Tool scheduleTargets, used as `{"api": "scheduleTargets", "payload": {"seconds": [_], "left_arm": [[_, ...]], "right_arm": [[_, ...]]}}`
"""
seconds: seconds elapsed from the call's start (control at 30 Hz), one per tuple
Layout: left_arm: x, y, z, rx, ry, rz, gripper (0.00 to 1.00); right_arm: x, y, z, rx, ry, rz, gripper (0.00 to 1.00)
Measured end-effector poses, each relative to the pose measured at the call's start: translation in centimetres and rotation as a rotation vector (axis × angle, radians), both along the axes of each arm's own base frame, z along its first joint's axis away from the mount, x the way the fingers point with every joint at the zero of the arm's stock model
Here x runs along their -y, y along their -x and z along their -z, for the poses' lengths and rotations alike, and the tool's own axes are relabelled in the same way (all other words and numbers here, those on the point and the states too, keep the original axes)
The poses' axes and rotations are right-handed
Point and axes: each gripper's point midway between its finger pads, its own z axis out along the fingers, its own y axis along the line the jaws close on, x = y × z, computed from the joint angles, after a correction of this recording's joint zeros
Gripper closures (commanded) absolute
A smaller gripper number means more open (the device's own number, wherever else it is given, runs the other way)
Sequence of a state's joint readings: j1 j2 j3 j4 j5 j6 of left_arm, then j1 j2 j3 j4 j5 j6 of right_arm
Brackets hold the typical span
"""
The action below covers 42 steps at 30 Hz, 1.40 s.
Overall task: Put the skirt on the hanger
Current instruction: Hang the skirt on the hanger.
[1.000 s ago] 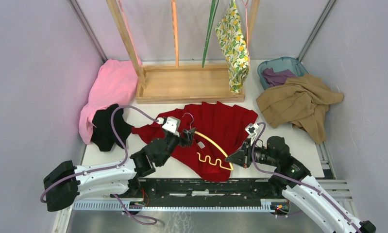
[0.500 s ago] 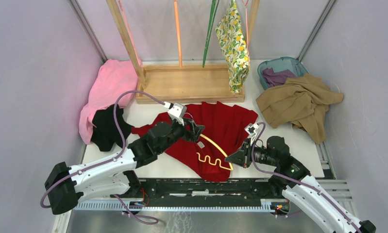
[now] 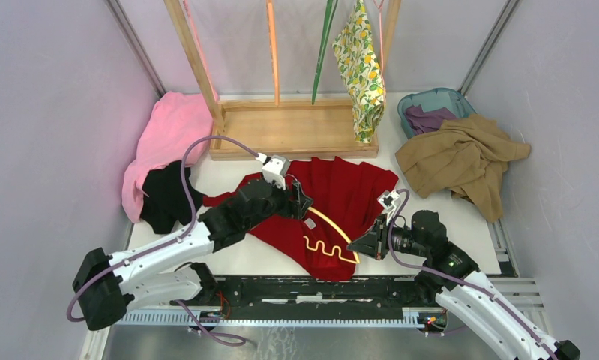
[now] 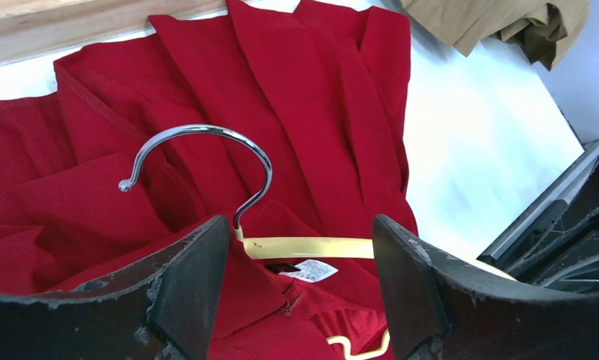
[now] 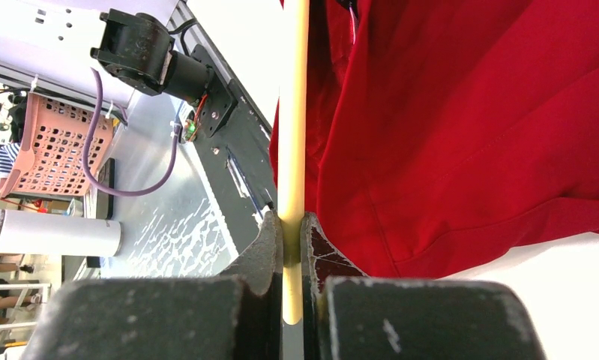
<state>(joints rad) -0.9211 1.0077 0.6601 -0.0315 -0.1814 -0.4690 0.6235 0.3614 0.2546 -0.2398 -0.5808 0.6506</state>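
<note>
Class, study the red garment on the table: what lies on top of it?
A yellow hanger with a chrome hook lies on the red garment; its folds cover part of the hanger. Anything beneath is hidden.

- Pale lilac walls [image 3: 49, 112] close in the left, right and far sides of the top view.
- Slanted metal posts [image 3: 135, 45] stand in both upper corners.
- A white tabletop [image 3: 438, 225] fills the middle.
- A wooden rack [image 3: 292, 131] with a tray base stands at upper centre.
- A shiny steel surface [image 3: 318, 345] runs along the bottom edge.
- A salmon lattice basket [image 5: 52, 146] sits at the left of the right wrist view.
</note>
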Motion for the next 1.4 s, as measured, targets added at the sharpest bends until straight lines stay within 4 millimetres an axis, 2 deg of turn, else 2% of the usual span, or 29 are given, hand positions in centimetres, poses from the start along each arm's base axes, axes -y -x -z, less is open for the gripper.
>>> {"api": "scheduleTargets", "payload": {"seconds": [0.3,0.43,0.6,0.73,0.93,1.3,1.4], "left_arm": [[-0.2,-0.6,1.4,-0.019,-0.033,-0.037,0.28],[-0.8,-0.8,0.9,-0.003,-0.031,-0.066,0.28],[-2.4,-1.0,-0.5,0.032,-0.024,-0.125,0.28],[-3.0,-1.1,0.3,0.021,-0.059,-0.15,0.28],[-2.7,-1.3,2.3,-0.015,-0.115,-0.145,0.29],[-1.1,-2.1,3.8,-0.005,-0.135,-0.153,0.3],[-0.8,-2.0,4.0,0.006,-0.144,-0.161,0.35]], "right_arm": [[0.0,0.0,0.1,-0.008,0.0,0.002,0.99],[0.0,0.1,0.1,-0.01,0.0,-0.001,0.99],[-0.2,-0.1,0.2,-0.01,-0.002,-0.003,0.99],[-0.3,-0.3,0.2,-0.009,-0.003,-0.004,0.99],[-0.4,-0.3,0.2,-0.009,-0.003,-0.004,0.99],[-0.4,-0.3,0.5,-0.042,0.002,0.005,0.99],[-0.4,-0.2,0.6,-0.052,0.003,0.006,0.99]]}}
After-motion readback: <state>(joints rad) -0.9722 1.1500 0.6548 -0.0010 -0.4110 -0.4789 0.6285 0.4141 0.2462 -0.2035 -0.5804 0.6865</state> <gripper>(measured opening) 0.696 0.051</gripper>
